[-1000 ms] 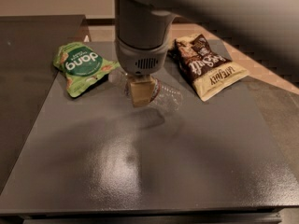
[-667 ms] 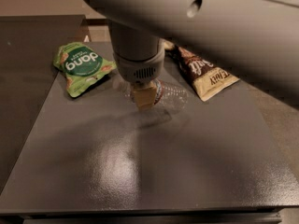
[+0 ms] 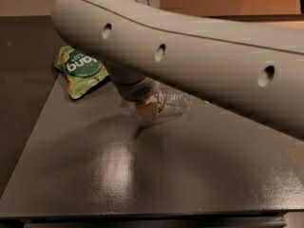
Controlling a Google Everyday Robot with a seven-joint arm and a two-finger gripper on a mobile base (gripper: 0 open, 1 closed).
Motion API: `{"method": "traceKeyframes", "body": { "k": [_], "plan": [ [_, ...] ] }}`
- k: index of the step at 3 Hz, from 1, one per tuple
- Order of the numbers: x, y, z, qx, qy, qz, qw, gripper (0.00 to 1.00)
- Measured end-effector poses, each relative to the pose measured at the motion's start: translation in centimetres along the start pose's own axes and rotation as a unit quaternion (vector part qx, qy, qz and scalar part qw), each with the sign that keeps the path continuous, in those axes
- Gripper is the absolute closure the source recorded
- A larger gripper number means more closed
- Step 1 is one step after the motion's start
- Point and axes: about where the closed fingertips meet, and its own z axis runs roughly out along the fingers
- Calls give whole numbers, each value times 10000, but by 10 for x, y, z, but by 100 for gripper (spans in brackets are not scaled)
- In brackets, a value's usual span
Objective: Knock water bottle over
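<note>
1. The gripper (image 3: 146,109) is low over the table (image 3: 190,175), near the back of the top, its tan tip a little above the surface. I read that height as deliberate: a sideways push lands on the body of the target rather than passing over it.
2. The water bottle (image 3: 175,99) sits right at the gripper, showing on both sides of it, touching it or nearly so. Its clear crinkled body looks stretched out low along the table, so I judge it is lying on its side or close to it; the arm (image 3: 199,56) hides its upper part, so I am not sure.
3. Whether the jaws are wide or narrow, I cannot tell; only one tan block shows below the wrist.
4. A green snack bag (image 3: 80,70) lies flat near the back left corner, well apart from the bottle and out of any push to the right.
5. Room: the near half of the table is open dark surface, with the front edge far from the bottle. The left edge runs diagonally toward me. The right side is covered by the arm, so I cannot judge how much table a rolling bottle has there.
</note>
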Motion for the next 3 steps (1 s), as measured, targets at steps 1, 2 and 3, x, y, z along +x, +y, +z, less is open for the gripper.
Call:
{"method": "traceKeyframes", "body": {
  "k": [1,2,3],
  "plan": [
    [0,0,-1,25,1,5,10000,12],
    [0,-1,-2,50,-3,7,10000,0],
    [0,-1,-2,50,-3,7,10000,0]
  ]
}}
